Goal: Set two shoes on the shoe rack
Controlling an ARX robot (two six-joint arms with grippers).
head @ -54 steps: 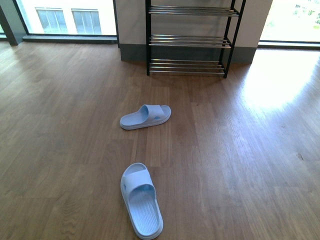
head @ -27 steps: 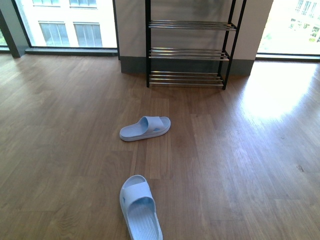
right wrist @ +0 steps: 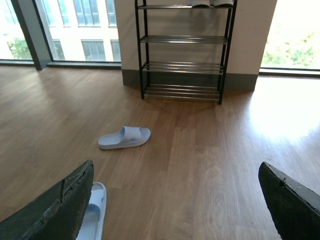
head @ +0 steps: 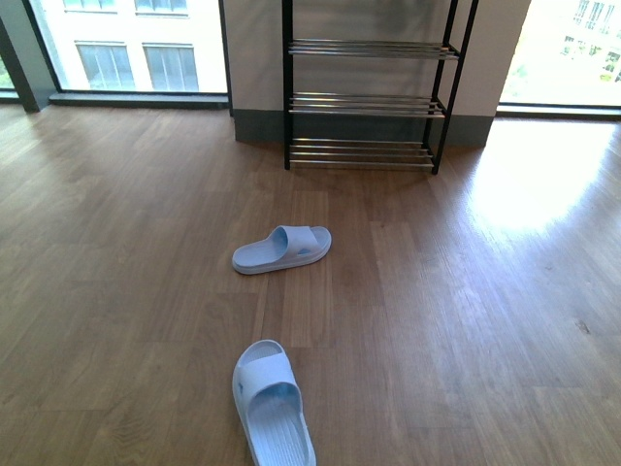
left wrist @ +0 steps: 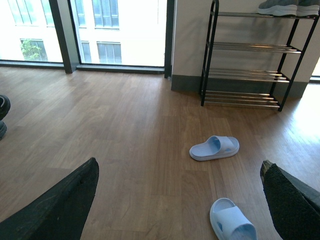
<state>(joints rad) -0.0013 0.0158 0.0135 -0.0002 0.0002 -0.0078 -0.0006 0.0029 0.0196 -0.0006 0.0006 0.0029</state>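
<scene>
**Floor layout, both arms raised.** The near pale blue rubber slide sandal [head: 273, 406] lies on the brown wooden plank floor [head: 466, 320] at the lower centre of the front view. It sits a little left of the midline and is cut by the bottom edge. Its long axis runs almost straight up the frame, heel toward you and strap end toward the black metal-framed shoe rack with chrome bars [head: 364, 100] at top centre. The far pale blue rubber slide sandal [head: 282, 249] sits at mid-frame, well apart from the first and well short of the rack. Its long axis is crosswise, with the strap end to the right.

Neither arm shows in the front view. The wrist views show the left gripper [left wrist: 180, 162] and the right gripper [right wrist: 176, 164] each spread wide and holding nothing. The near sandal appears in the gap between the left gripper's fingers, whereas one finger of the right gripper partly hides it. Judge the left arm slightly nearer. A grasp over the strap would call for jaws set crosswise to that up-frame axis. Grey knit sneakers [left wrist: 287, 6] rest on the rack's top tier.
</scene>
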